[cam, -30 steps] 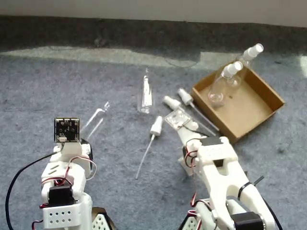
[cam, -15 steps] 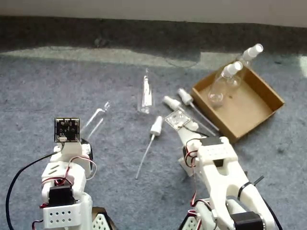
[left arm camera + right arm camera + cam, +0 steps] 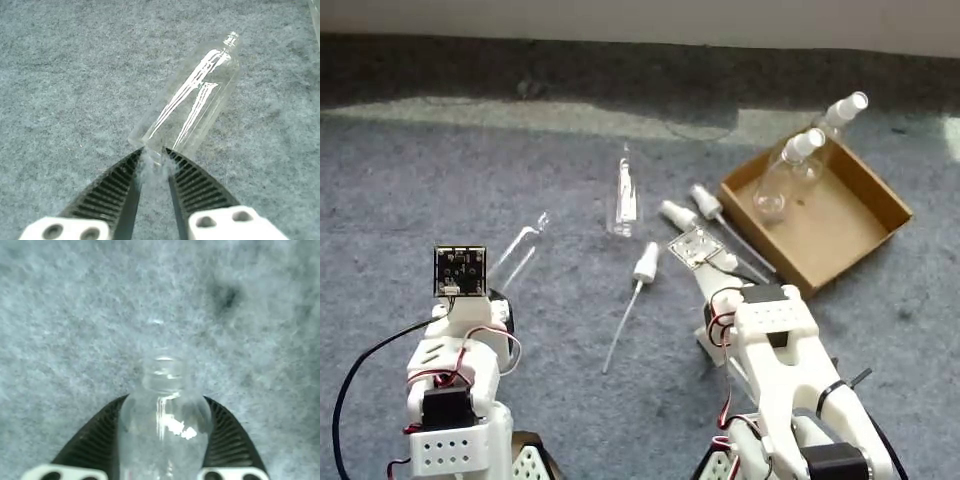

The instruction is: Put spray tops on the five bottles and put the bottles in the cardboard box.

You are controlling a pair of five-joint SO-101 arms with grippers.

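The right gripper (image 3: pixel 163 401) is clamped around an uncapped bottle (image 3: pixel 162 432), with the cardboard box (image 3: pixel 880 225) toward its two o'clock. It looks light, stiff and slippery, so a mid-body hold suits. The left gripper (image 3: pixel 154 151), barely parted, noses a lying bottle (image 3: pixel 190 100) at its base.

Grey carpet (image 3: pixel 410 190), sunlit patch (image 3: pixel 520 115), dark strip (image 3: pixel 620 65) below pale wall (image 3: pixel 620 15)

Five bottles (image 3: pixel 788 170) (image 3: pixel 830 120) (image 3: pixel 624 200) (image 3: pixel 515 255) (image 3: pixel 162 430), three loose spray tops (image 3: pixel 645 262) (image 3: pixel 677 213) (image 3: pixel 705 200), one cardboard box (image 3: pixel 865 250).
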